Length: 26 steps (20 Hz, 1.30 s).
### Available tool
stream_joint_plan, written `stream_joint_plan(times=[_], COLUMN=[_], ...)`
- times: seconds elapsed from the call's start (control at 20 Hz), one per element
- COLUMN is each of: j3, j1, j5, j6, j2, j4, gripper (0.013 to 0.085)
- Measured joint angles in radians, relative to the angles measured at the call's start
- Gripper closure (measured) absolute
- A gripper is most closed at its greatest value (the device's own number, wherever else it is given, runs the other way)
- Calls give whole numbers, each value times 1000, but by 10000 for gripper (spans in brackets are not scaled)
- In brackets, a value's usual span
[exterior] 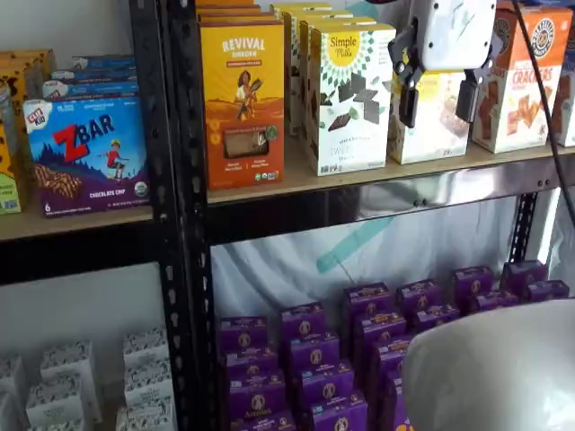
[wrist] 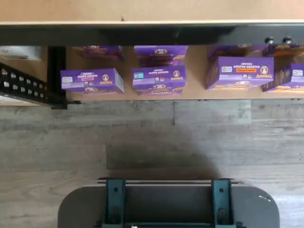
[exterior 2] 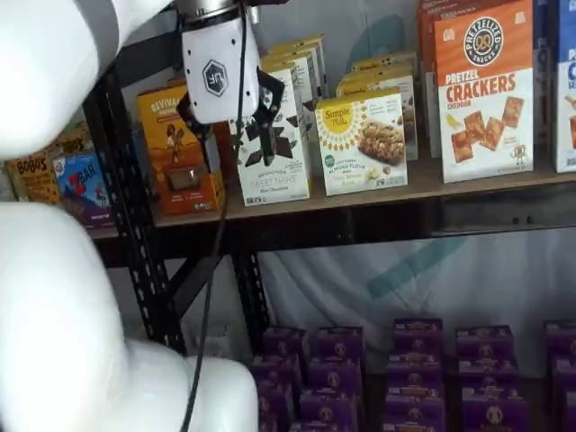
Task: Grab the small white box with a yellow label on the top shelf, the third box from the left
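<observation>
On the top shelf point(exterior 2: 423, 184) we see the small white box point(exterior 2: 364, 141) between a taller white box point(exterior 2: 274, 148) and the crackers box point(exterior 2: 484, 90). The gripper point(exterior: 438, 101) hangs before it, fingers visibly apart; the wrist view shows mostly purple boxes point(wrist: 159, 78).

"Simple Mills" is showing on the small white box point(exterior 2: 364, 141); "PRETZEL CRACKERS" on the orange-and-white box point(exterior 2: 483, 90); "REVIVAL" on the orange box point(exterior: 243, 103); "ZBAR" on the blue box point(exterior: 87, 154).

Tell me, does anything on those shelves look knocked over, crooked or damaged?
Nothing stands out. On the top shelf the small white box stands upright beside its taller neighbours, and the purple boxes below sit in tidy rows.
</observation>
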Motion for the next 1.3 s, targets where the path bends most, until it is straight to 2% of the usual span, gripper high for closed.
stream_joint_plan(times=[0.35, 1.05, 1.3], j3=[-1, -6, -21], j1=[-49, -86, -86], j5=[-47, -105, -113], j6=[-54, -90, -95], j2=[37, 81, 105], j4=[-8, -4, -25], gripper=[130, 130, 130])
